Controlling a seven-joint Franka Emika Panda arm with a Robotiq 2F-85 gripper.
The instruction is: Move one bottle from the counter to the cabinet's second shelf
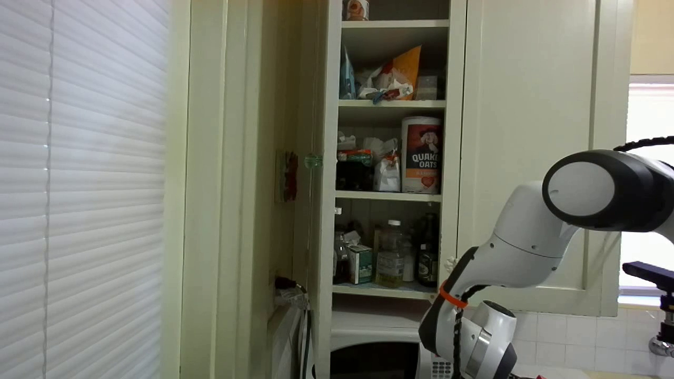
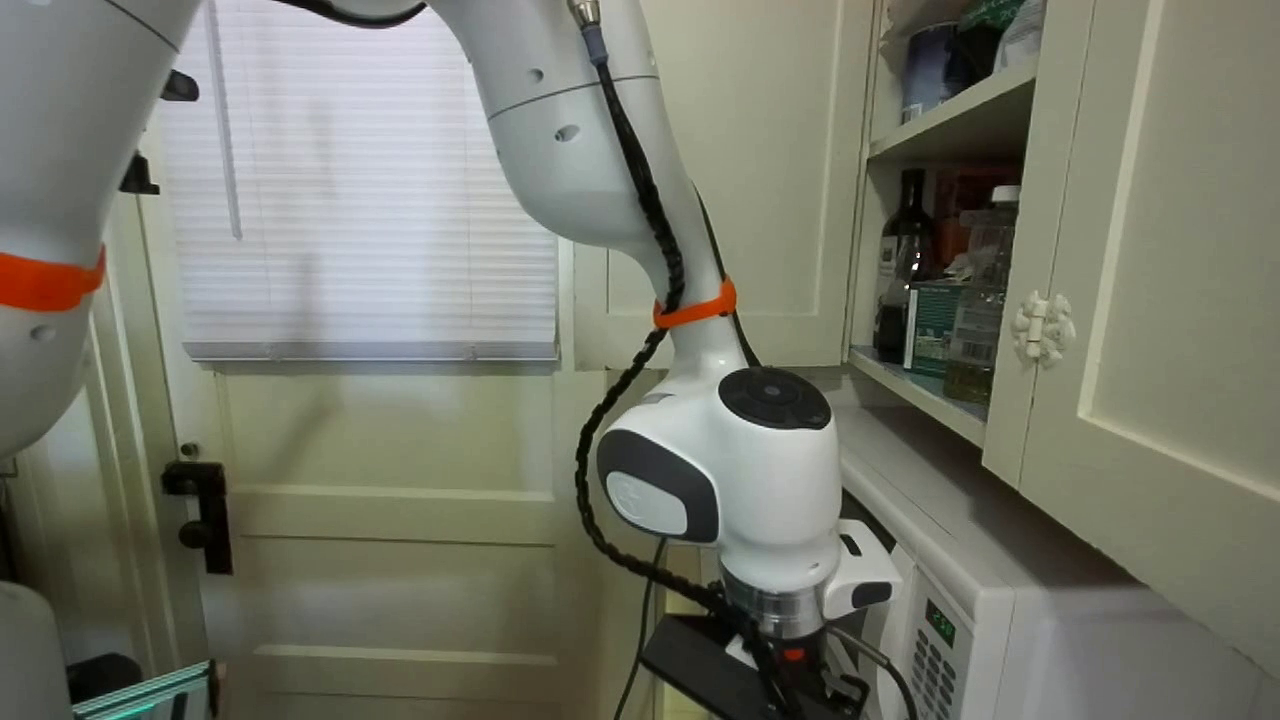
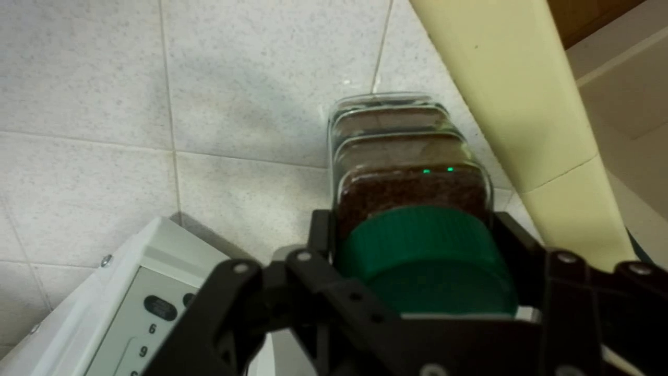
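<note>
A glass bottle [image 3: 412, 190] with dark brown contents and a green cap stands on the pale tiled counter [image 3: 245, 115] in the wrist view. My gripper [image 3: 414, 223] reaches over its top, with one finger against each side just by the cap and no visible gap. The exterior views do not show the bottle or fingertips; the gripper's body [image 2: 790, 660] shows at the bottom in an exterior view. The cream cabinet [image 1: 392, 196] stands open. Its lowest shelf [image 1: 382, 291] holds bottles and a green box, and the shelf above holds a Quaker Oats canister and packets.
A white microwave [image 3: 172, 292] stands left of the gripper; it also shows below the cabinet [image 2: 960, 640]. The counter's yellow edge [image 3: 522, 104] runs close to the bottle's right side. The cabinet's side panel [image 2: 1150, 300] and closed door [image 1: 532, 158] stand near the arm.
</note>
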